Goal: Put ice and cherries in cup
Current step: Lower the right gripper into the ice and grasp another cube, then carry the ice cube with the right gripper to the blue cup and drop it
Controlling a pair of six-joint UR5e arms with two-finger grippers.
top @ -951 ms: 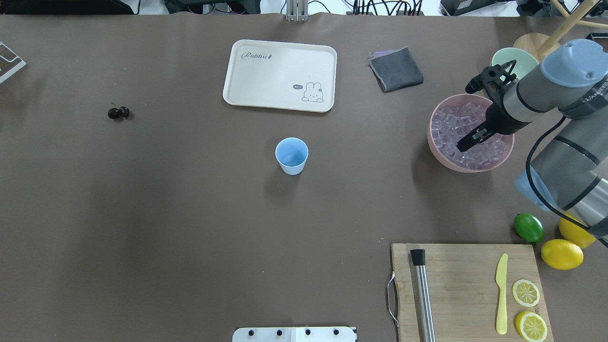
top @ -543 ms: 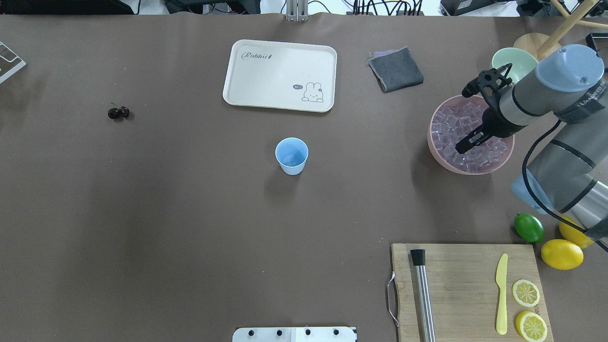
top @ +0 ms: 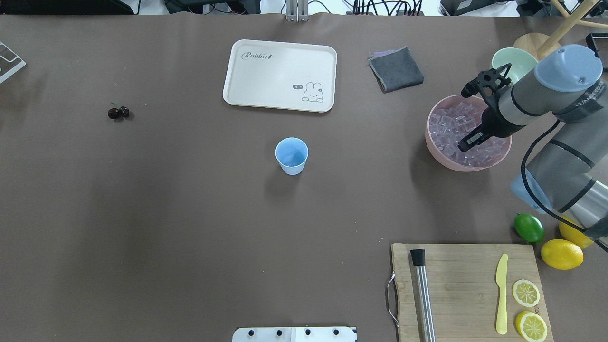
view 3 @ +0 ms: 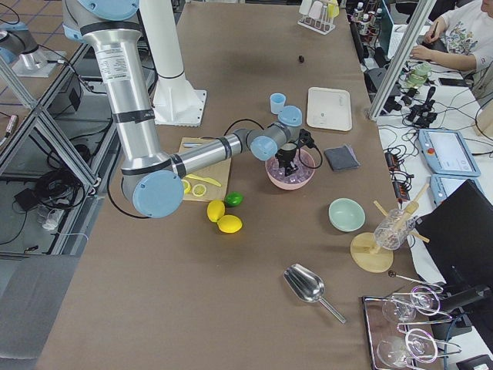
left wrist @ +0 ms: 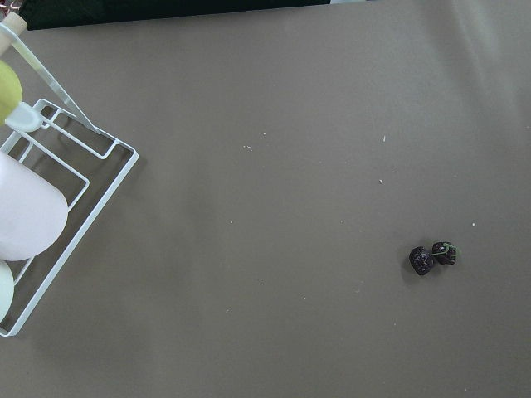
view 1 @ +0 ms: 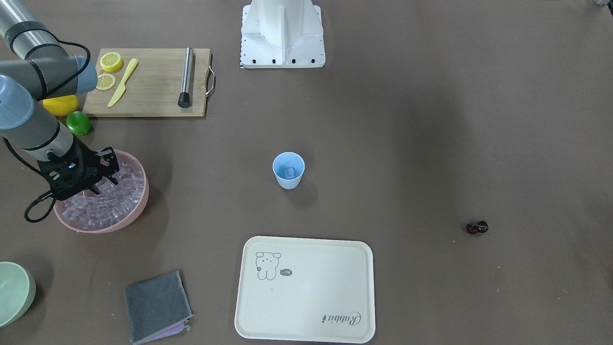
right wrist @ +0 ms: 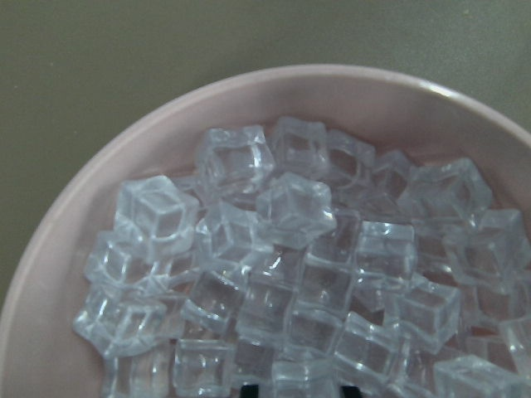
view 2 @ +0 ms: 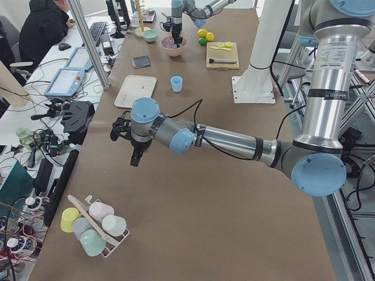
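Note:
The light-blue cup (top: 291, 154) stands upright mid-table and holds one ice cube (view 1: 289, 172). The cherries (top: 118, 113) lie far to the left on the bare table and also show in the left wrist view (left wrist: 433, 258). The pink bowl (top: 434, 147) is full of ice cubes (top: 451, 126). My right gripper (top: 468, 142) is half open and closing with its tips down among the ice; the wrist view shows the cubes (right wrist: 290, 249) and only the fingertips at the bottom edge. My left gripper (view 2: 135, 161) hangs over the table's left end; I cannot tell whether it is open or shut.
A cream tray (top: 280, 75) and a grey cloth (top: 395, 69) lie beyond the cup. A pale green bowl (top: 510, 61) stands behind the pink one. A cutting board (top: 468, 289) with muddler, knife and lemon slices sits front right, beside a lime (top: 528, 227) and lemons. A cup rack (left wrist: 50, 207) stands at the left end.
My right arm has shifted a little while its gripper stays in the ice. The pink bowl has slid slightly to the left. Cup and cherries have not moved.

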